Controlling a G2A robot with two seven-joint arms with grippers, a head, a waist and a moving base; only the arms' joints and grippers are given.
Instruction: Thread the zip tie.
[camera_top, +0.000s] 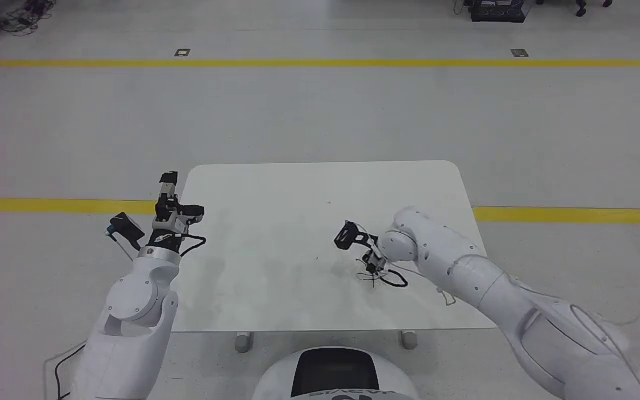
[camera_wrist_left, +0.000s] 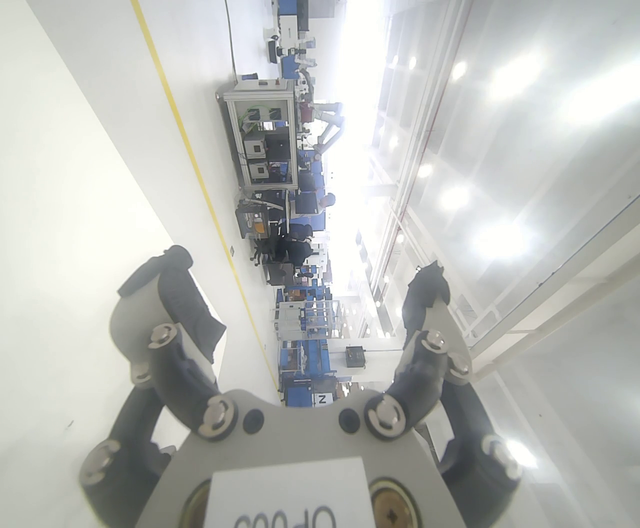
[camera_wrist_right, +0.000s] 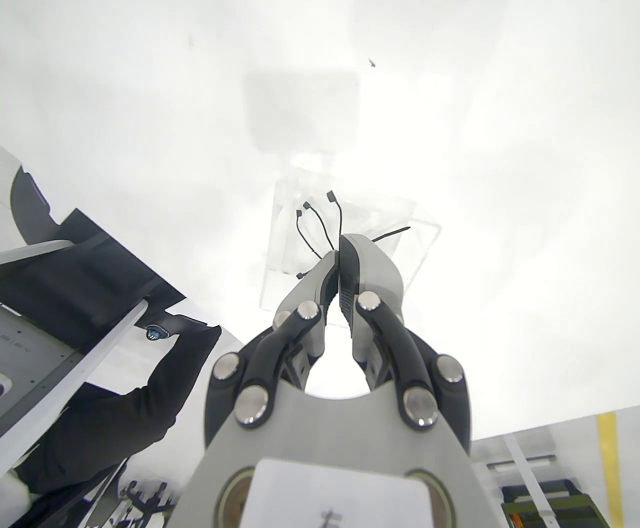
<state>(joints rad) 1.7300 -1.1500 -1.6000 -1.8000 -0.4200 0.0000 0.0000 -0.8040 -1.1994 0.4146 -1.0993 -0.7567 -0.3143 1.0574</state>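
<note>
Zip ties in R tool, tips together.

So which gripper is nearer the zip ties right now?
Right. The right gripper is shut on the zip ties down at the table; the left gripper is open at the table's left edge, well apart from them.

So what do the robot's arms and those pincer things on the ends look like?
The left arm and right arm are chunky white tubes with rounded joints. The left end effector and right end effector each have a grey metal plate, silver bolts, black links, two dark-padded fingers and a white label.
</note>
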